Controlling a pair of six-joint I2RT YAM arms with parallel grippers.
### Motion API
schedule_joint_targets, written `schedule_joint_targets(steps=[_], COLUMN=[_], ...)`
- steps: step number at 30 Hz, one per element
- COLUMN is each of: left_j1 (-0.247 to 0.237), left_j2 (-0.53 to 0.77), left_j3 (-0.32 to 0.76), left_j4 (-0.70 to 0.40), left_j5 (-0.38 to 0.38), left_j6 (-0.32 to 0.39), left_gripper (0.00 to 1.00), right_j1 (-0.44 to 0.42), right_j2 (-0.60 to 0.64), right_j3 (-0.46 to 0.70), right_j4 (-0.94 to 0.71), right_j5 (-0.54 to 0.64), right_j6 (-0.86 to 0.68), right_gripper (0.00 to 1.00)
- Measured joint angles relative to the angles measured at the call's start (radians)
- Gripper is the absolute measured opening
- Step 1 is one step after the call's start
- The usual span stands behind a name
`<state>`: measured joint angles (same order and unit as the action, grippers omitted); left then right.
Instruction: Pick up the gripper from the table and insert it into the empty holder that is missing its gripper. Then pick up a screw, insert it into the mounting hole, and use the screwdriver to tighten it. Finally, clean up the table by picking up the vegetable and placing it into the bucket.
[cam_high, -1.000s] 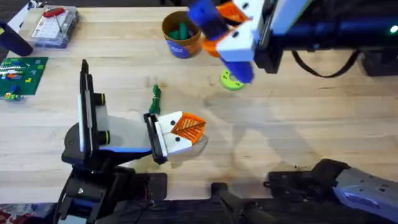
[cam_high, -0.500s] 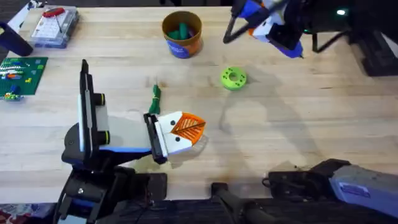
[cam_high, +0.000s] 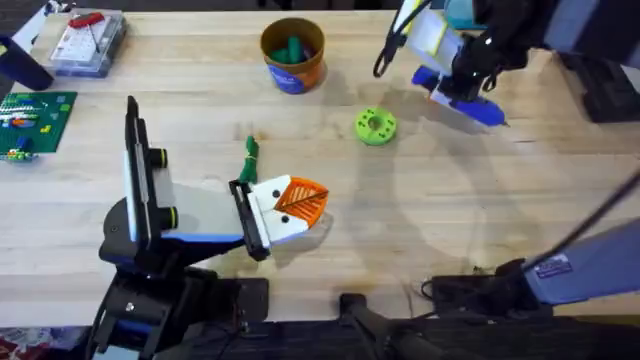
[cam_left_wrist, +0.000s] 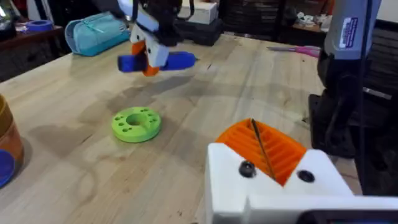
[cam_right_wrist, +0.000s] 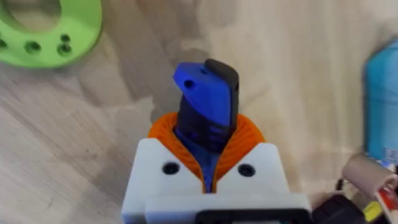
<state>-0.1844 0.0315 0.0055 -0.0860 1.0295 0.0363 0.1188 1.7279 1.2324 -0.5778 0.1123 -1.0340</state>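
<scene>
the right gripper (cam_right_wrist: 208, 177), near the table's far right corner, is clamped on the screwdriver (cam_right_wrist: 206, 109), long axis flat; the left gripper (cam_left_wrist: 264, 149), pads together, holds nothing.

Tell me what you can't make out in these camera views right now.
- Bucket contents: something green inside, overhead view, too small to identify.
- Screwdriver tip: right wrist view, hidden behind the right gripper.
- Left gripper in its wrist view: whether anything sits between its closed pads.
- Clear box contents: overhead, too small.
</scene>
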Motion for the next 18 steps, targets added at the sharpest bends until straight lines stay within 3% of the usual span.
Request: schedule_joint_targets(steps=[6,14,15,16,18], left_j1=[0.000,0.000,0.000,0.000,0.000], left_j2=[0.000,0.000,0.000,0.000,0.000], left_j3=[0.000,0.000,0.000,0.000,0.000], left_j4=[0.000,0.000,0.000,0.000,0.000], left_j5=[-0.006,-0.006,-0.006,-0.006,-0.006], left_j6=[-0.003,-0.004,-0.004,-0.004,-0.004], left_gripper=[0.008,0.008,0.008,0.008,0.008], right_j1=[-0.013,-0.013,-0.013,-0.013,-0.013], right_j2=[0.101,0.107,0.107,0.107,0.107], right_j3=[0.000,0.000,0.000,0.000,0.000], right_j4=[-0.006,-0.006,-0.007,-0.007,-0.007], right_j5=[0.003,0.003,0.003,0.003,0.004], right_j6=[-0.046,-0.062,-0.062,-0.061,-0.064], right_gripper=[0.043,0.045,0.074,0.163,0.474])
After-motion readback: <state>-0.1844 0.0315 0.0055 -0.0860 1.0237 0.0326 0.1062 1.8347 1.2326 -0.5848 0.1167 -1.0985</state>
